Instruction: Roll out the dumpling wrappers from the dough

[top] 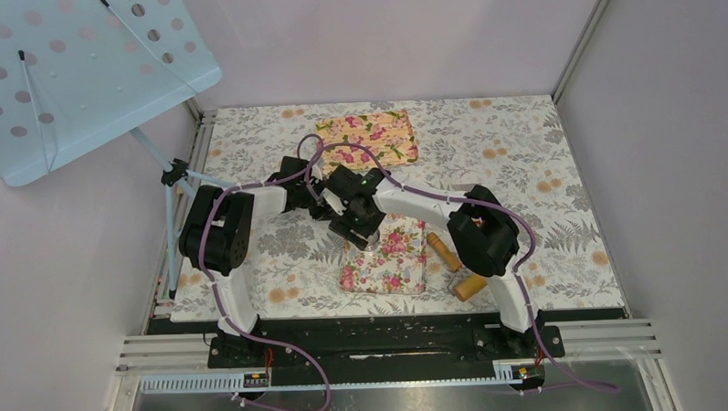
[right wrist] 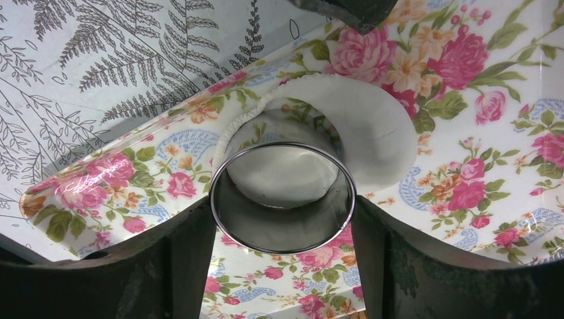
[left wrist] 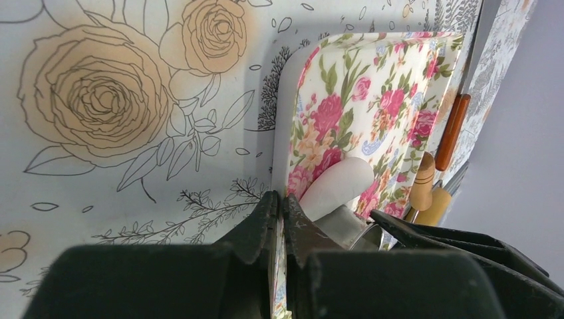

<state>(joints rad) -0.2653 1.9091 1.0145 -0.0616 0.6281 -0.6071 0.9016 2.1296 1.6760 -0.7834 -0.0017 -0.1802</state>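
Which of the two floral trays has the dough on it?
The near tray beside the roller: dough lies on it under the ring in the right gripper. The far tray is yellower, away from it.

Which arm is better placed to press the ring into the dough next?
Right. The right gripper holds the ring over the flattened dough, while the left gripper is pinched on the edge of the tray, probably steadying it.

Overhead camera looking down from behind, wrist cameras close, sharing floral tray
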